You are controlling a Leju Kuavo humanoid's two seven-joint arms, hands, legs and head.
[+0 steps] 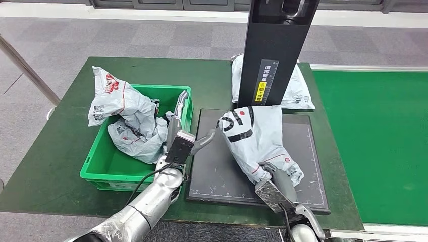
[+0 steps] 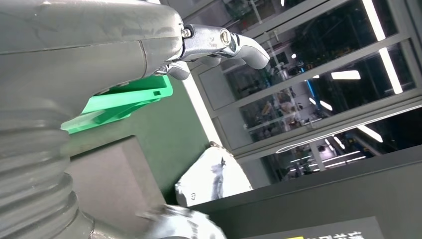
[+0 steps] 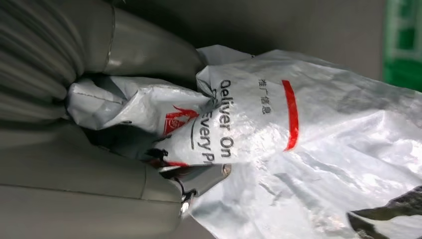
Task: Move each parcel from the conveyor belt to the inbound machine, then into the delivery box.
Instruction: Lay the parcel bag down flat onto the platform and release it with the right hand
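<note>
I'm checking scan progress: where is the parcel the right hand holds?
In the head view the parcel lies on the dark scanner pad, right of the green bin, gripped by the right hand.

Parcel [image 1: 257, 138]: crinkled glossy plastic film. Bin [image 1: 101, 171]: smooth green plastic. Scanner pad [image 1: 217, 171]: matt, scuffed.

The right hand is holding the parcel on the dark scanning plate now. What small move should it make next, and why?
Probably open and let go of the parcel, leaving it on the scanning plate. The right hand already grips its near end, and it lies under the scanner column.
</note>
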